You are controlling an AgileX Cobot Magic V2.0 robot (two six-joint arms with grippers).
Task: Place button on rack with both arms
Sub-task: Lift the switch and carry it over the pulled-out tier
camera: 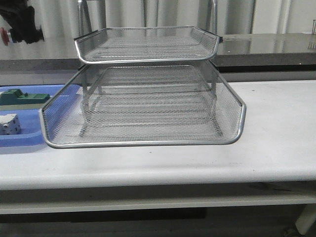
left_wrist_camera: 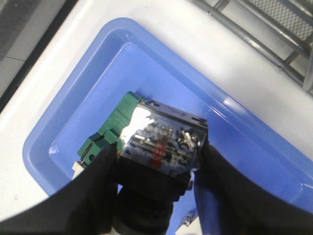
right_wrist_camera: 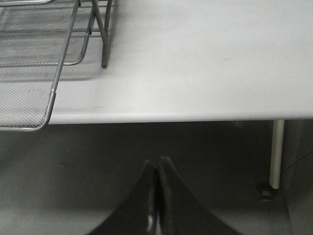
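A white table stands before pale curtains. The button is seen in the front view as a small red head at the upper left, raised well above the table. There it is held in the left claw, which is closed around a dark round body. Below it lies a blue tray containing a green block. The rack stands beside the tray. The right claw is pressed fully together, nothing held, beyond the table's front edge.
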